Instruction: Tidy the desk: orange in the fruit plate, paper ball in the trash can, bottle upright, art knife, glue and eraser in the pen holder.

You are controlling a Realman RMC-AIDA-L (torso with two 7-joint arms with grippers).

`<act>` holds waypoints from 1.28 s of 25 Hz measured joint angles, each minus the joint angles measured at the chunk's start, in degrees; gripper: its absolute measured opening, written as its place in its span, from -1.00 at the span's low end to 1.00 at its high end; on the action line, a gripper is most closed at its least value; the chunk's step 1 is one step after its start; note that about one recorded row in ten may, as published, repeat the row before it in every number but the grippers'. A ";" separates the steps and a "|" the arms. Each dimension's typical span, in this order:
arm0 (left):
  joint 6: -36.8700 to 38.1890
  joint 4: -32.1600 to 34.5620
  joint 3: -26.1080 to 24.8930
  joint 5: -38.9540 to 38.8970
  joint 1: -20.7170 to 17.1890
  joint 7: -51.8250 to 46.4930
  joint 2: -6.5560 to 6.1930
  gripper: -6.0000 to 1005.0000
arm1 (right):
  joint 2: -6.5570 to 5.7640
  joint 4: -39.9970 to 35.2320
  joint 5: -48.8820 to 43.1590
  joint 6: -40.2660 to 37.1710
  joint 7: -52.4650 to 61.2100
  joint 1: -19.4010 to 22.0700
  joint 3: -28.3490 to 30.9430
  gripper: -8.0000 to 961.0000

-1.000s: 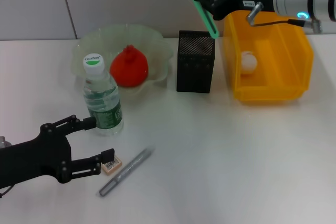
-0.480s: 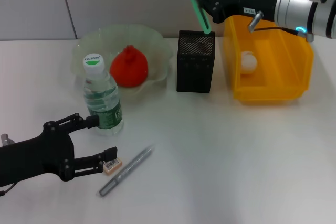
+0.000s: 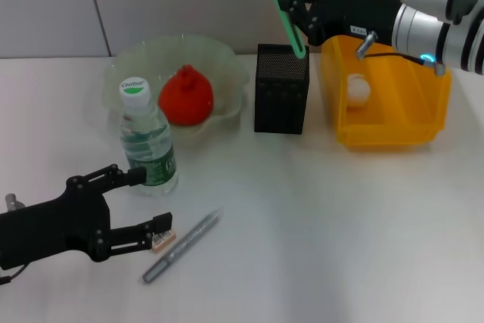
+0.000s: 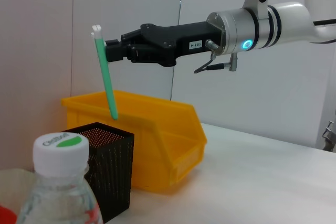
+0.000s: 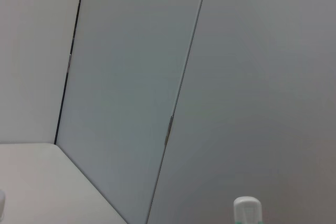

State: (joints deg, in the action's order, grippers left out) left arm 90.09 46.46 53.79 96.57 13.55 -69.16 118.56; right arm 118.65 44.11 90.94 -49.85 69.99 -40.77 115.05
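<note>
My right gripper (image 3: 293,3) is shut on the green art knife (image 3: 287,19) and holds it nearly upright, tip at the open top of the black mesh pen holder (image 3: 281,100). The left wrist view shows the knife (image 4: 106,74) above the holder (image 4: 107,171). My left gripper (image 3: 151,200) is open low at the front left, its lower finger hovering near the small eraser (image 3: 161,240). The grey glue stick (image 3: 181,247) lies beside it. The bottle (image 3: 147,141) stands upright. The orange (image 3: 185,96) sits in the fruit plate (image 3: 227,62). The paper ball (image 3: 357,88) lies in the yellow trash bin (image 3: 393,126).
The bin stands right of the pen holder, close under my right arm. The bottle stands just behind my left gripper's upper finger. A pale wall runs behind the desk.
My right gripper has shifted the knife left and brought its tip over the pen holder's opening. My left gripper has crept slightly right, closer to the eraser.
</note>
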 joint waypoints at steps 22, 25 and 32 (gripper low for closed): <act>0.00 -0.34 -0.02 -0.03 0.13 0.09 -0.06 0.72 | 0.35 -2.52 2.68 3.67 -2.68 0.17 -0.51 -0.77; -0.01 -0.32 -0.14 -0.11 0.18 0.09 -0.08 0.72 | 0.36 -2.54 2.68 3.72 -2.68 0.18 -0.54 -0.77; -0.09 -0.32 -0.08 -0.15 0.19 0.09 -0.09 0.72 | 0.36 -2.46 4.41 3.37 -3.47 0.53 -0.51 -0.32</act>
State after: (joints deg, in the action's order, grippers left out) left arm 90.00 46.14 53.71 96.43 13.73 -69.08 118.47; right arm 119.00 41.65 95.35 -46.47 66.52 -40.24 114.54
